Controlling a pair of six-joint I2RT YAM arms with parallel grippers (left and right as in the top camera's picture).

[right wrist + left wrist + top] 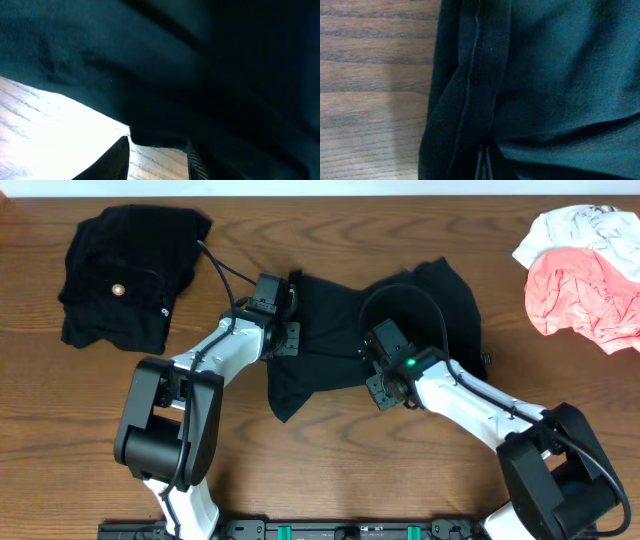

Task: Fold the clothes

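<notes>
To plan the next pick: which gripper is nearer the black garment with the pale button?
Left. The left gripper sits right of the buttoned garment, on the black shirt's left edge; the right gripper is farther right, mid-shirt.

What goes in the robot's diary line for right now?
task: fold clothes | left end effector: shut on black shirt | right end effector: open at shirt edge | black shirt: crumpled on table

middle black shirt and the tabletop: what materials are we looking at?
The black shirt looks like a thin matte knit, maybe cotton or a blend: soft folds, a stitched hem in the left wrist view, no sheen. The exact fibre can't be told. The table shows brown wood grain with a smooth, low-gloss finish; it could be solid wood or a printed laminate.
</notes>
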